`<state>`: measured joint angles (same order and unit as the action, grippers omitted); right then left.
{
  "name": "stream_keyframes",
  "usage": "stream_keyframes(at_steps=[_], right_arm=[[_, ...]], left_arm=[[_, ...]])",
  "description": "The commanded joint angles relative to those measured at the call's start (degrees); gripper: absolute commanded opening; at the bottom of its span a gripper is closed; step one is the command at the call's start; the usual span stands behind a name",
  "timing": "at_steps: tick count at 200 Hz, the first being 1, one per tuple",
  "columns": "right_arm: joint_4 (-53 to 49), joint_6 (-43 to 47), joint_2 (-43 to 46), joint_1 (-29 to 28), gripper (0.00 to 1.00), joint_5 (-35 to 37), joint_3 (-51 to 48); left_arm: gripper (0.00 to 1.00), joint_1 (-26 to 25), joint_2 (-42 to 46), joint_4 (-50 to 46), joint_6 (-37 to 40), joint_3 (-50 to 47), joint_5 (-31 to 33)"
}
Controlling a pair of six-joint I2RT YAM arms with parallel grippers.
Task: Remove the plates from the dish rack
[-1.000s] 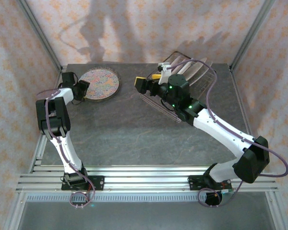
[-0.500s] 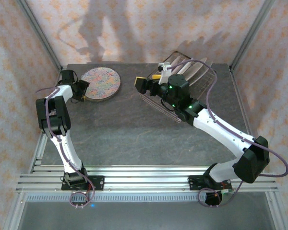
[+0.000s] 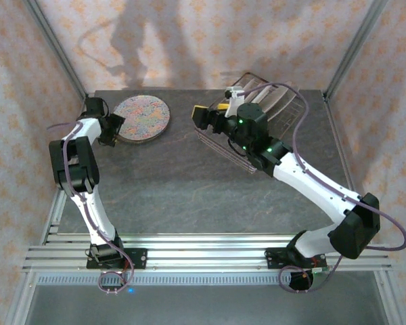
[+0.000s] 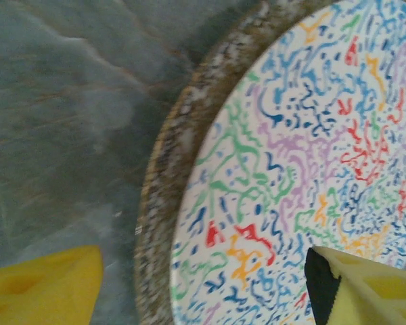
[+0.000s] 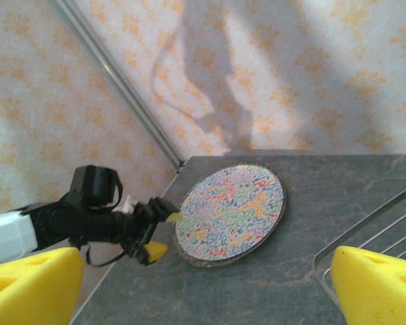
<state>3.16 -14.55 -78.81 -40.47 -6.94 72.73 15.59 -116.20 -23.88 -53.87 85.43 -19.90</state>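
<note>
left claw: the left claw (image 3: 116, 128) is at the far left of the desk (image 3: 176, 183), beside the plate stack. its jaws stand wide and hold nothing.
left claw fingers: in the left wrist view we see one yellow finger (image 4: 40, 288) over bare desk and the other over the plate face, so the left claw (image 4: 203, 284) straddles the rim. we judge this the spread needed to clear the rim.
floral plate: the floral plate (image 3: 143, 116) lies flat, pattern up, well apart from the rack. we count it as unloaded.
speckled plate: the speckled plate (image 4: 183, 156) sits directly under the floral plate (image 4: 311, 149), with only its rim showing. stacking keeps the desk free for more plates.
right claw: the right claw (image 3: 201, 118) hovers at the left edge of the dish rack (image 3: 287, 112). its jaws are wide and empty, as the right wrist view confirms (image 5: 201, 288).
right wrist view: this camera faces the stack (image 5: 230, 211) and the left claw (image 5: 164, 234). rack wire (image 5: 375, 227) is at its lower right.
remaining plates: pale plates (image 3: 276, 98) lean in the far part of the rack. we cannot tell how many.
next step: we judge that the right claw is not yet placed to take a rim from the rack.
</note>
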Motion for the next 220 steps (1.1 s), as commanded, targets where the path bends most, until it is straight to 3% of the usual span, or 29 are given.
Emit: stream_keyframes(at_steps=[1,31,53,79,109,147,179,220], right_arm=[[-3.8,0.5,3.1,-0.3,0.93,9.5,4.0],[-18.4,3.2,2.7,0.9,0.84,26.0,12.6],[-30.8,-2.6,1.8,7.1,0.75,29.6,18.1],[-43.6,-11.9,-0.6,16.8,0.70,26.0,23.0],[-52.1,-15.7,-5.4,23.8,0.69,21.7,28.2],[-59.4,-19.7,-12.7,32.2,0.65,11.6,35.0],[-62.1,-18.9,-18.8,36.9,0.63,5.1,39.7],[-60.9,-16.3,-24.4,40.4,0.61,-1.0,42.7]], left_arm=[[0.80,-1.4,5.9,-7.5,0.5,0.6,5.6],[0.80,-4.2,13.1,-9.2,-1.5,-0.7,8.7],[0.80,-7.7,18.2,-9.4,-1.7,0.1,10.2],[0.80,-13.6,23.4,-8.9,-0.5,1.7,11.3],[0.80,-21.8,29.7,-6.5,4.3,2.5,12.1],[0.80,-31.7,36.5,1.0,12.5,1.5,6.7],[0.80,-42.1,41.7,7.5,18.2,-0.8,3.9],[0.80,-52.6,46.9,11.8,24.6,-4.6,7.6]])
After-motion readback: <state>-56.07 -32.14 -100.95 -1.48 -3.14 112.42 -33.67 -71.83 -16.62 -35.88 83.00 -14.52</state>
